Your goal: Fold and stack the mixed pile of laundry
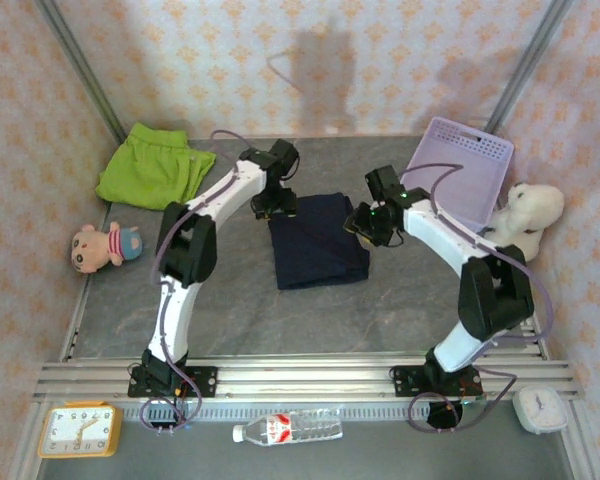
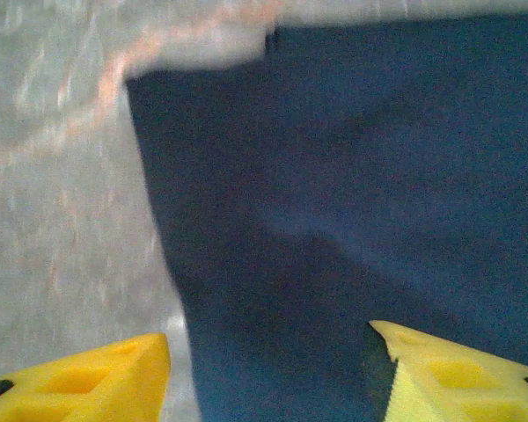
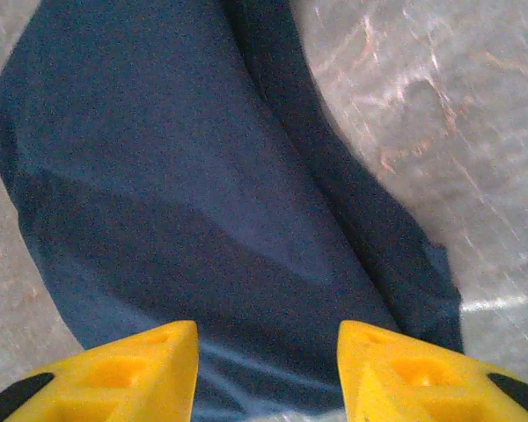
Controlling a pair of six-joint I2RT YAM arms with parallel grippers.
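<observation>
You are looking at the folded dark navy cloth garment (image 1: pixel 318 243) lying on the grey marbled tabletop (image 1: pixel 380 310). Your left gripper (image 1: pixel 278 208) and right gripper (image 1: pixel 358 225) are hovering over its far corners, fingers spread and gripping nothing. The rumpled lime-green cloth garment (image 1: pixel 152 168) is lying well to its far left, by the peach-patterned wallpapered walls (image 1: pixel 380 60).

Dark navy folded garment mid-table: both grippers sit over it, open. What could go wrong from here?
1. The left gripper straddles the dark navy cloth garment's left edge, half over the bare grey table; closing may pinch just the top layer and open the fold.
2. Near the right gripper, the garment's right edge is bunched and uneven, so a pull could skew it.
3. The two arms are close together over it and might collide.
</observation>
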